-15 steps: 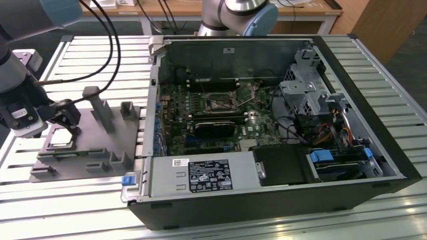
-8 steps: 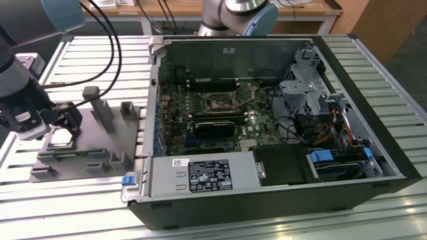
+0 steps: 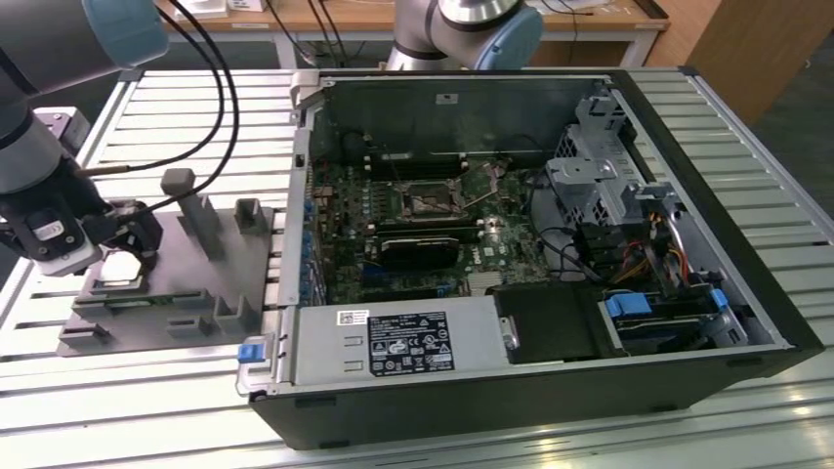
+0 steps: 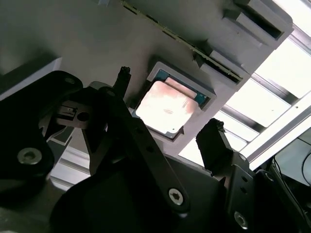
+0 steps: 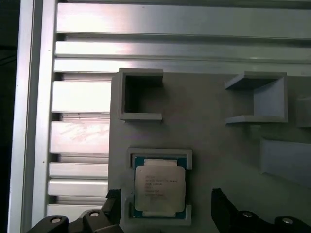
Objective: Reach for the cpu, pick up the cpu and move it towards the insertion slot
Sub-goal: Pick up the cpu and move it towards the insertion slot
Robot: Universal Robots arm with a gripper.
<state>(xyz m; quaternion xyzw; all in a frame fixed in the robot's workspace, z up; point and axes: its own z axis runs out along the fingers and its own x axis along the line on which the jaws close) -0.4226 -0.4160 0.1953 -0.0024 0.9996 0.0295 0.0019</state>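
hand (image 5: 165, 204): yours is spread wide, cpu (image 5: 159, 187) btwn fingers (image 5: 221, 208), no contact.
cpu: flat in grey tray (image 5: 214, 145) pocket on bench (image 5: 80, 97).
insertion slot (image 3: 424, 200): inside PC case (image 3: 456, 103), well apart.

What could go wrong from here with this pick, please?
The open gripper straddles the cpu, seated in a rimmed recess of the grey tray: the fingers may catch the rim or tilt the chip. The insertion slot lies inside the computer case, beyond the tray's upright pegs and the case wall, which a carried chip might clip.
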